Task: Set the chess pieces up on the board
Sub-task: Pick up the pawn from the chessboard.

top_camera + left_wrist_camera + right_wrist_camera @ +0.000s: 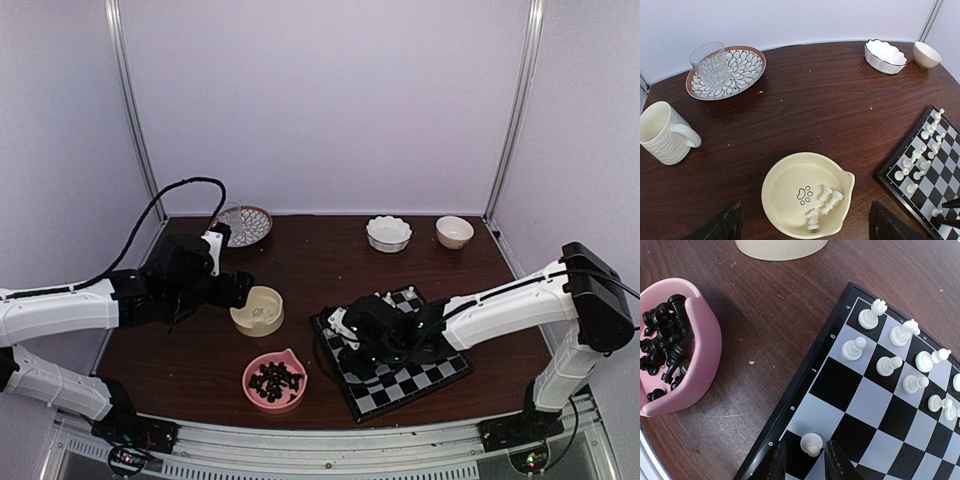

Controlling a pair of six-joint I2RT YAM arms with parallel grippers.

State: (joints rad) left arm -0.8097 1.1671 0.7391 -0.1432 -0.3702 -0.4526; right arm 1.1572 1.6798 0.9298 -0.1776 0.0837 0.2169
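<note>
On an edge square of the flat black-and-grey checked chessboard (pixel 875 405), a small cream-white pawn (pixel 811 444) stands between the parted fingers of the right gripper (pixel 805 452) (not clamped). Over a round cream bowl (pixel 785 185) holding three white chessmen (pixel 824 202), the left gripper (pixel 806 220) hangs spread wide.

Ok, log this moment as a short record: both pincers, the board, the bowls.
left pincer: open, above the cream bowl
cream bowl: a few loose white pieces lying inside
right pincer: low over the board, fingers either side of a white pawn; contact unclear
board: placed white pieces in two rows near one corner
pink bowl: heap of black pieces
</note>
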